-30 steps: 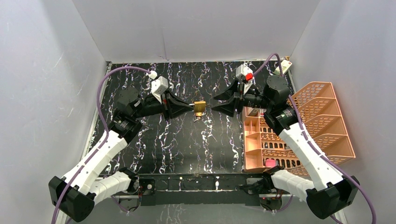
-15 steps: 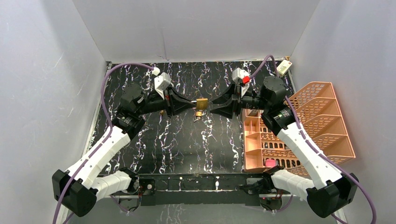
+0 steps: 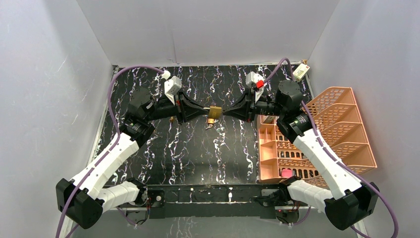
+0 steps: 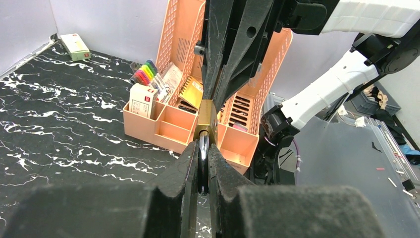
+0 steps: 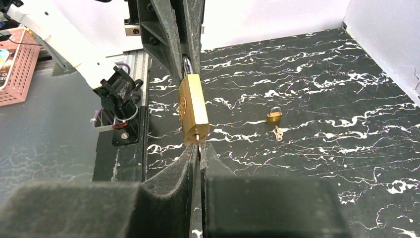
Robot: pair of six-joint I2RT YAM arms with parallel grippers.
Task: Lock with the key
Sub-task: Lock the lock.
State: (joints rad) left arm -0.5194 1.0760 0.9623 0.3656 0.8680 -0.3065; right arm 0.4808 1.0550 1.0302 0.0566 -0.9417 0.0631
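**lockfan22:** Top external view: the padlock is held up off the worktop, pinched between the two claws near the middle. Where exactly is it gripped tho?

**wristcam_guy:** The shackle is clamped in the left claw, fingers closed tight on it, with the brass body sticking out past the tips. The right claw is closed on the key, and the blade is seated in the bottom end of the body. So the lock is sandwiched right between both sets of tips.

**lockfan22:** Anything changed vs a second ago?

**wristcam_guy:** Not a lot. The padlock is found at nearly the same spot, just nudged slightly right. The right claw has been pushed in closer, and its outline looks narrower from above. The left arm has been shifted a little too. A second small padlock with a small key is seen lying on the worktop, well apart. The orange organizer is parked beside the right arm.
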